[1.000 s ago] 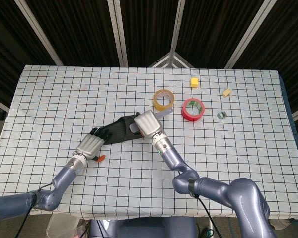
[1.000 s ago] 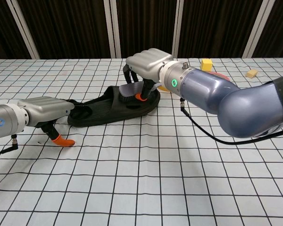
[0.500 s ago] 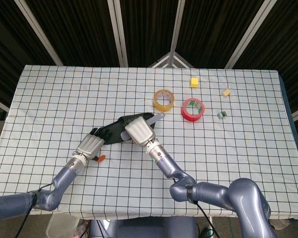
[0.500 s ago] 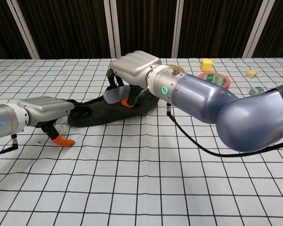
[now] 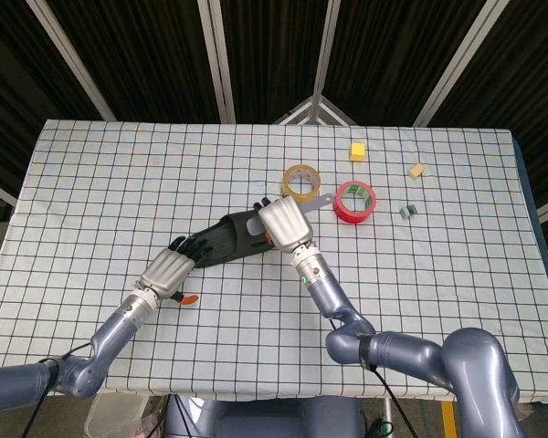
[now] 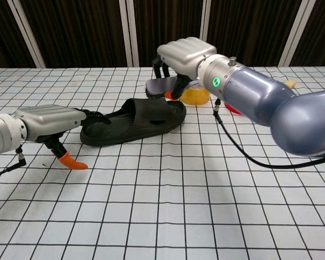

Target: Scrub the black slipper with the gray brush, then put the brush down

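Observation:
The black slipper lies on the checked cloth, heel towards my left hand. My right hand grips the gray brush and holds it in the air just above the slipper's toe end. The brush's handle sticks out towards the tape rolls. My left hand lies flat, fingers stretched out with their tips just above the slipper's heel. Its orange-tipped thumb hangs below, apart from the slipper.
A yellow tape roll and a red tape roll lie just beyond my right hand. Further back sit a yellow cube and a beige block; a small green piece lies right of the red tape.
My right hand has drawn the brush from the slipper's middle back over the toe end and lifted it off. My left hand has stayed at the heel.

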{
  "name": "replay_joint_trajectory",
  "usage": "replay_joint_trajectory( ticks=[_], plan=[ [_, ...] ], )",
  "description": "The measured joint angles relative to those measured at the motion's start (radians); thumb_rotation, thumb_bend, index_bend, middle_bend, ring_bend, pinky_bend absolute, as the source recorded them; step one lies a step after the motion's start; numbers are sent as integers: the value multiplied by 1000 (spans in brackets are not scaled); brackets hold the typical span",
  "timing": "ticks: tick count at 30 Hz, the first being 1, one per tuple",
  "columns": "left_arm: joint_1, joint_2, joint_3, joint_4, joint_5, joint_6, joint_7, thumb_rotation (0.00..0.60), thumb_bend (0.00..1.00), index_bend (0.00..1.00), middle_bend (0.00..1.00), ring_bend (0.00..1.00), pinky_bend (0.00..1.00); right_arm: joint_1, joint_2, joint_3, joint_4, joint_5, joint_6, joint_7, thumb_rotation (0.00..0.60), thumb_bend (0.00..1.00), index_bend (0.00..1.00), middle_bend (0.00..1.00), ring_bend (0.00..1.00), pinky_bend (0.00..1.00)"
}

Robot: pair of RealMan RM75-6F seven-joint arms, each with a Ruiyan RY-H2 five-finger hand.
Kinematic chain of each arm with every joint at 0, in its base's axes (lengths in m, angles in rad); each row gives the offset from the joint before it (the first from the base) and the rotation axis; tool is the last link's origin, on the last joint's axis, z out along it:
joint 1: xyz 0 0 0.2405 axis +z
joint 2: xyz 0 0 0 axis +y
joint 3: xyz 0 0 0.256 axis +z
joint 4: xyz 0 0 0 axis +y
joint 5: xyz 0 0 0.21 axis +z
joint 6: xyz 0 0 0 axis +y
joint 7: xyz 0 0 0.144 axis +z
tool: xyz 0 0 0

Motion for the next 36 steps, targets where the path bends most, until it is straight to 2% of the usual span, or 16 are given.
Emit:
replay_joint_trajectory(
  ticks=[6,10,14,18,25,29,32,36],
  plan=[
    [79,90,47,-97,182,127,-113,449,241,0,0,0,51,-80,94,-6,-92,54,35,-19,600,799,825,728,652,636],
    [152,162,91,-144,306,256,-160,436,237,0,0,0,51,-139,155,-30,-158,89,60,-35,600,799,825,728,652,635],
    [248,211,128,-150,354,388,-204,448,209,0,0,0,50,-179,185,-55,-228,130,83,-67,600,799,825,727,652,635],
    [345,231,151,-124,367,498,-235,585,196,0,0,0,50,-199,205,-88,-281,165,92,-120,600,798,825,727,652,635],
    [493,201,161,10,426,709,-350,591,196,0,0,0,50,-225,298,-159,-450,306,70,-231,600,799,825,728,652,635],
    [529,178,162,57,458,738,-383,593,196,0,0,0,50,-232,308,-182,-449,331,66,-244,600,799,822,727,652,635],
    [532,169,160,66,467,721,-386,592,196,0,0,0,50,-233,297,-195,-406,349,46,-242,600,799,762,719,651,635],
    [535,161,152,71,479,706,-378,594,196,0,0,0,50,-228,284,-205,-354,363,22,-236,600,799,519,568,585,635]
  ],
)
